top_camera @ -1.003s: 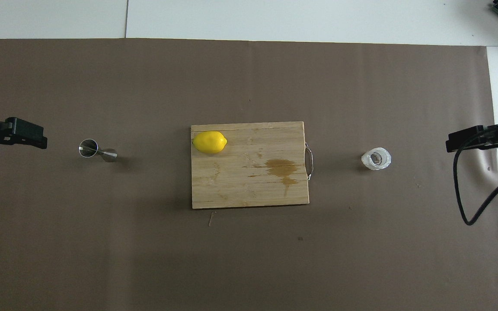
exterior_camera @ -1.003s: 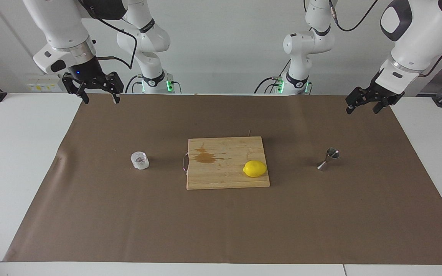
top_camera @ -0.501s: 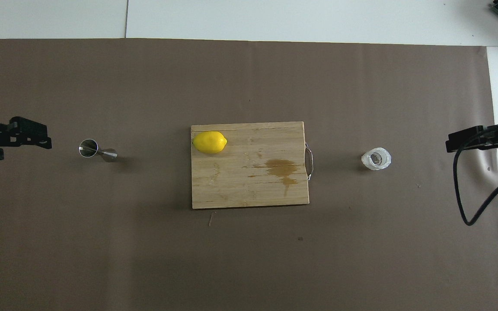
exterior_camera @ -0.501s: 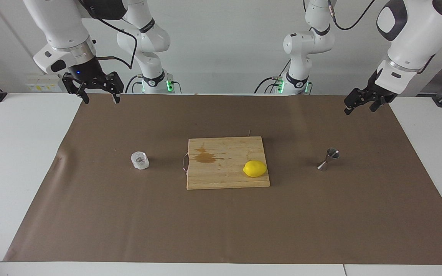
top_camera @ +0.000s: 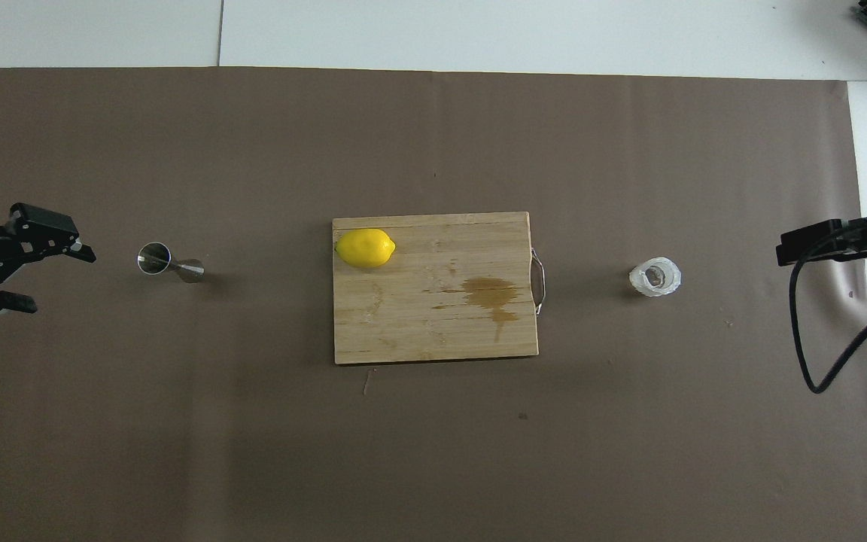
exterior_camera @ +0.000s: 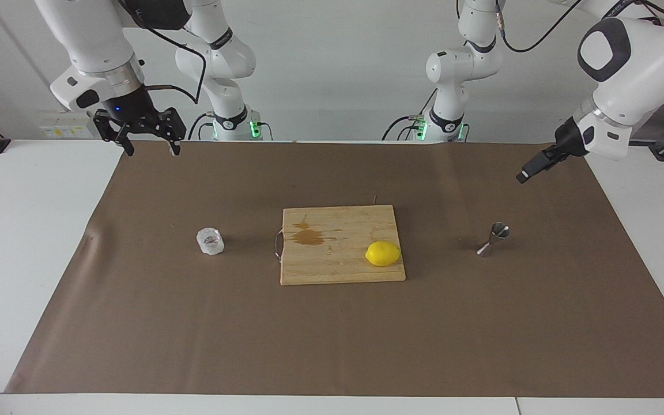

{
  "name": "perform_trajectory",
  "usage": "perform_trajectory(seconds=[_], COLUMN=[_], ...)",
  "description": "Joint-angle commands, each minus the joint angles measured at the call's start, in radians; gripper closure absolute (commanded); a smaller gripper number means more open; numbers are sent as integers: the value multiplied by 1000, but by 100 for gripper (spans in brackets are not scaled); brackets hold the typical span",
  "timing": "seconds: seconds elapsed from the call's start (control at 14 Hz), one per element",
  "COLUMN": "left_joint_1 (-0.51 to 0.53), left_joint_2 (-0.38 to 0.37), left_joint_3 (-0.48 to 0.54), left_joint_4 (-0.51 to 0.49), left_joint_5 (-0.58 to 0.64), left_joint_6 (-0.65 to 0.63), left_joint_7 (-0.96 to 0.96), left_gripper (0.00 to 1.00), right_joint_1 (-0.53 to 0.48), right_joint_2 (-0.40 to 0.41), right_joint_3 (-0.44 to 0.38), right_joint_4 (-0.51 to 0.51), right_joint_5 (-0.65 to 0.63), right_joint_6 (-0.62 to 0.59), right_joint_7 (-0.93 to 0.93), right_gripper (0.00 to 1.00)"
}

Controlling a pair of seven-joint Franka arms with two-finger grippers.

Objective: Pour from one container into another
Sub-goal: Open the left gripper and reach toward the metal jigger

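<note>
A matt brown paper sheet (exterior_camera: pixel 193 334) covered the smooth white tabletop (exterior_camera: pixel 26 242). The small clear glass cup (exterior_camera: pixel 210 241) had a rough, textured, whitish wall. The rectangular pale wooden cutting board (exterior_camera: pixel 340 268) looked unvarnished, its grain showing and a darker brown stain (exterior_camera: pixel 309 235) on it, with a thin metal wire handle (exterior_camera: pixel 278 244) at one end. The yellow lemon (exterior_camera: pixel 383 253) had a slightly glossy skin. Just beyond the left gripper (exterior_camera: pixel 523 176), of matt black, the hourglass-shaped steel jigger (exterior_camera: pixel 494 238) shone, polished and mirror-like.

No legible text, label, brand, number or sign found anywhere.
</note>
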Motion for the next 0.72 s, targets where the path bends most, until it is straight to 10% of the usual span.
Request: perform_trajectory(seconds=[0.0, 0.64], left_joint_1=[39, 102], left_joint_2=[-29, -118], left_joint_3=[-9, -9], left_joint_4=[-129, -479], left_joint_5=[-108, -538], left_joint_6=[117, 485], left_joint_7=[-188, -590], left_gripper=[0, 0], right_joint_1=[-12, -13], right_joint_2=[-17, -17], right_joint_3=[5, 5], right_joint_4=[-11, -13], right_joint_5=[6, 6], right_joint_6=[-5, -5], right_joint_7=[-24, -22], right_gripper=[0, 0])
